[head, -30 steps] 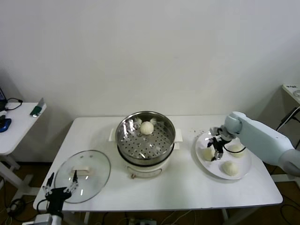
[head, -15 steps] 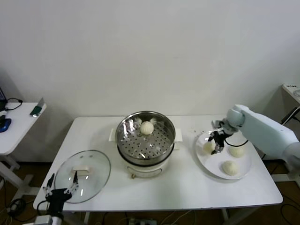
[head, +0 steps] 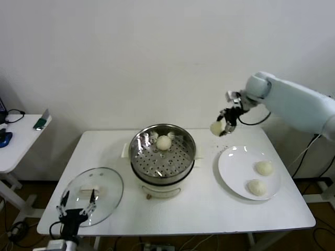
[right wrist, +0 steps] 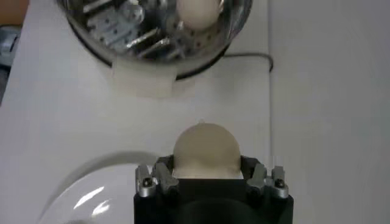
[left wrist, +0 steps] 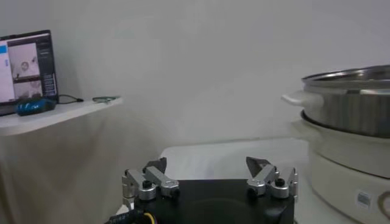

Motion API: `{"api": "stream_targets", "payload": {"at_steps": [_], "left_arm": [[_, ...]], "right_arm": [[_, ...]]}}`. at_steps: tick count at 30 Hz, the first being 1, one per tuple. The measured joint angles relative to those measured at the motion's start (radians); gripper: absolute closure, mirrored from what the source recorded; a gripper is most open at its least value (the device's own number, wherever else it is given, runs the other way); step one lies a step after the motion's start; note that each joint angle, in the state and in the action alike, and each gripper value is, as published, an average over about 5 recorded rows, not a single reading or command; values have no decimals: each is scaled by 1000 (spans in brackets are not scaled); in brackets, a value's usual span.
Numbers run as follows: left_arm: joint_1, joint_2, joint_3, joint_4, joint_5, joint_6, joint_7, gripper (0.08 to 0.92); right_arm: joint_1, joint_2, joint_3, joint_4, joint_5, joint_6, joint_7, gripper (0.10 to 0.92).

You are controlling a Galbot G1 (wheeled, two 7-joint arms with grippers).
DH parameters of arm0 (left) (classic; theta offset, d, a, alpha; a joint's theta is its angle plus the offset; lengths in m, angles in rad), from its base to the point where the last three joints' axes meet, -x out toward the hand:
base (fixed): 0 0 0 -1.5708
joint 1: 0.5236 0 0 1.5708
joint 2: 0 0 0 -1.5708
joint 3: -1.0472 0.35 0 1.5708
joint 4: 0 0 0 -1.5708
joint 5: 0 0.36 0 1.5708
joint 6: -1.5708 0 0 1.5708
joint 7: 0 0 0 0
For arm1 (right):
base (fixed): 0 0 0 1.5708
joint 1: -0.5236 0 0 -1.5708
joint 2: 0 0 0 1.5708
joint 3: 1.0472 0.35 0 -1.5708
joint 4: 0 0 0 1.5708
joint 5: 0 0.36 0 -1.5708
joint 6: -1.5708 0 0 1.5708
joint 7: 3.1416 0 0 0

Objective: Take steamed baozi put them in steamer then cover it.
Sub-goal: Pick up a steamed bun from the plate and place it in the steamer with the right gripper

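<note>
Presently, items listed from my left to my right.

1. Left hand [head: 77,213]: parked low at the near-left edge of the counter [head: 104,146], fingers spread apart, holding nothing. It waits by the lid, presumably because covering comes last.

2. Cover [head: 92,196]: clear glass lid lying flat on the counter, handle up, just beyond my left hand and well apart from the pot, so the basket stays open for loading.

3. Steamer [head: 162,151]: steel basket seated on its white pot base at the counter's middle, uncovered. One baozi [head: 164,142] sits on the perforated floor toward the far side, leaving room nearer me.

4. Held baozi [head: 216,128]: in the air between steamer and plate, above the counter. My right hand [head: 225,124] is clamped on its sides; the wrist view shows the bun bulging forward from between the fingers, with the steamer ahead of it. I judge this the carry toward the basket.

5. Plate [head: 235,162]: flat, white, right of the steamer, bearing two baozi, one [head: 264,168] farther, one [head: 256,187] nearer, both awaiting transfer.
</note>
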State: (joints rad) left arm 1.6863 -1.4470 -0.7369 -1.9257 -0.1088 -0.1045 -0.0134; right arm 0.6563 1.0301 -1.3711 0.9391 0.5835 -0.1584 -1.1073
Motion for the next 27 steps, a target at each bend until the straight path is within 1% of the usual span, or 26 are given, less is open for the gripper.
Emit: {"api": "stream_targets", "payload": {"at_steps": [5, 10, 19, 27], "left_arm": [[14, 4, 8, -9, 3, -7, -1, 177], [28, 4, 20, -20, 12, -9, -9, 177], [33, 4, 27, -24, 17, -9, -26, 177], [27, 7, 35, -10, 11, -18, -31, 177]], "right_arm": [[46, 96, -45, 3, 109, -36, 24, 328], [56, 190, -75, 3, 177, -65, 48, 322], [22, 331, -130, -3, 247, -99, 95, 327], [-6, 434, -181, -18, 274, -131, 153, 321]]}}
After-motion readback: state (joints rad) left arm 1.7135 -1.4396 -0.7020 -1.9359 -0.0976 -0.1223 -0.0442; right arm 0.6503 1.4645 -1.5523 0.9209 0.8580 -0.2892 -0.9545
